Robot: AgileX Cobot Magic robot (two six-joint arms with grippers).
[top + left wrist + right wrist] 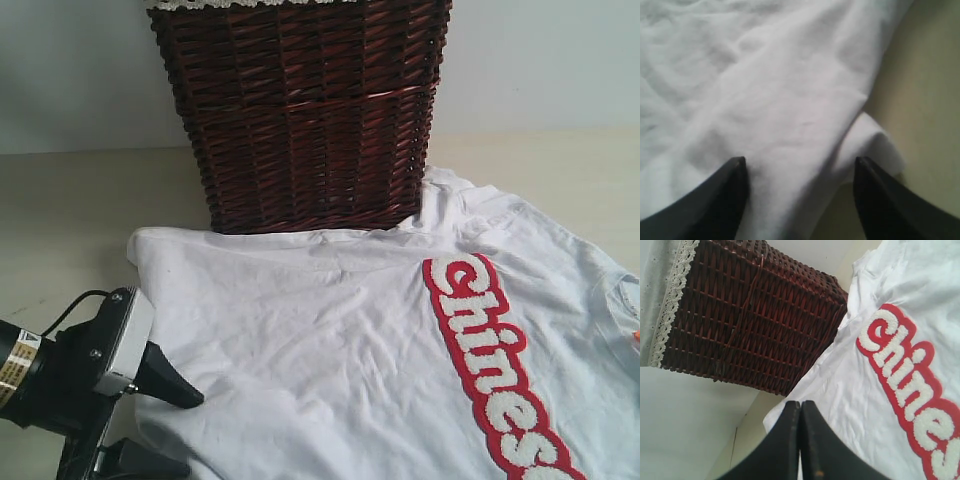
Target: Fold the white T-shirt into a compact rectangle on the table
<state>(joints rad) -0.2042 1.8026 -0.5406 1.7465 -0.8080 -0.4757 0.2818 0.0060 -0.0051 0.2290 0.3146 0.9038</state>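
Left gripper [800, 162]: my jaws are standing apart, straddling a raised crease at the edge of the white T-shirt [330, 330], lower left of the exterior view. Right gripper [801, 407]: jaws are pressing together, empty. The shirt is lying spread on the table [60, 220], its top edge touching the wicker basket [300, 110]. Risk, as I am judging it: closing here pinches one layer only, and pulling drags cloth against the basket, bunching it.

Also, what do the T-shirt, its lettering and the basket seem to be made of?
White T-shirt: soft matte fabric, probably cotton; it wrinkles loosely. Lettering: fuzzy white pile with red edging, perhaps chenille. Basket: dark brown woven wicker, slightly glossy, with white lace trim along its rim.
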